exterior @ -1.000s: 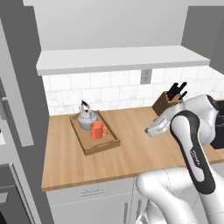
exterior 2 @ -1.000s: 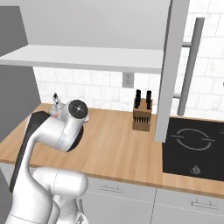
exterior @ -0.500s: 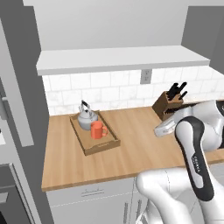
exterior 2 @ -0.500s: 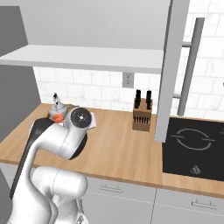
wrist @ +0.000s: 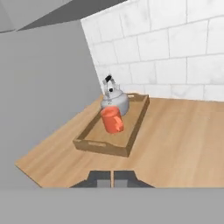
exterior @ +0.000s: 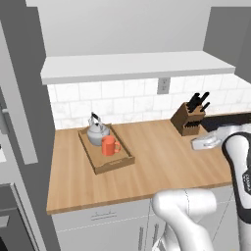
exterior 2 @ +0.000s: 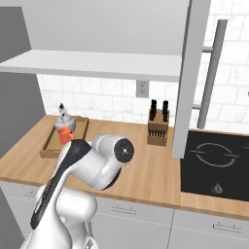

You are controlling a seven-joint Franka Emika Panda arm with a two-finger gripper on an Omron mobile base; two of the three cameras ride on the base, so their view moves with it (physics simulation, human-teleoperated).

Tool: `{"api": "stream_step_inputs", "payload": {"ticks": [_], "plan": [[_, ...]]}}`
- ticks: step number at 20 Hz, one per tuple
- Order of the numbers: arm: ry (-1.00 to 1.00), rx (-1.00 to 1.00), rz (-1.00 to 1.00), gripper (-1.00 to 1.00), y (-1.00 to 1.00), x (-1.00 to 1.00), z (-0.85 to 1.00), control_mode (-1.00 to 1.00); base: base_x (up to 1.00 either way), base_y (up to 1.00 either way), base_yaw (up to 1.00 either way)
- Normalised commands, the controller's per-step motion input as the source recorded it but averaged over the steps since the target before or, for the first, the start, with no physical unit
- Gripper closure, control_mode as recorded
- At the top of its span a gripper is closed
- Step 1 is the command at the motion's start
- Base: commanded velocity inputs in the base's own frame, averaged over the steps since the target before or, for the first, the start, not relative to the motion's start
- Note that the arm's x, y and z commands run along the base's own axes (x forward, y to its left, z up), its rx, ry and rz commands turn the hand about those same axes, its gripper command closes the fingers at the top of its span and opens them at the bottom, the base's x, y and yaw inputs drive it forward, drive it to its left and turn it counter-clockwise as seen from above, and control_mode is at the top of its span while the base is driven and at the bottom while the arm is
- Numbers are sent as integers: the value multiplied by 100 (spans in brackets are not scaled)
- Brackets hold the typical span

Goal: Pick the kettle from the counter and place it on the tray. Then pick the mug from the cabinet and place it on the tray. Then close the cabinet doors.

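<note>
Kettle point(exterior: 98, 133) and mug point(exterior: 109, 145) both sit inside the tray point(exterior: 121, 161), on the left part of the tabletop point(exterior: 157, 162). Kettle toward the wall end, mug just in front of it, touching or nearly so; I cannot tell which. Mug upright, handle to its right in the left base view.

My end effector point(wrist: 112, 178) is well apart from the tray, over the right side of the tabletop, looking back across bare wood toward it. Fingertips point(wrist: 101, 177) lie pressed together, nothing between them.

Cabinet door point(exterior 2: 191, 78) with its long bar handle point(exterior 2: 211, 73) stands open, edge-on, above the cooktop point(exterior 2: 214, 163). Knife block point(exterior: 188, 119) against the tiled wall, near my wrist.
</note>
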Motion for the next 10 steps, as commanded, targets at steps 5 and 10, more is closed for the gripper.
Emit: {"api": "stream_step_inputs", "payload": {"ticks": [5, 10], "plan": [[-10, 43, 0, 100, -60, -7, 20, -100, 0, 0, 0], [-20, 34, 0, 100, -76, -29, 36, -100, 0, 0, 0]]}}
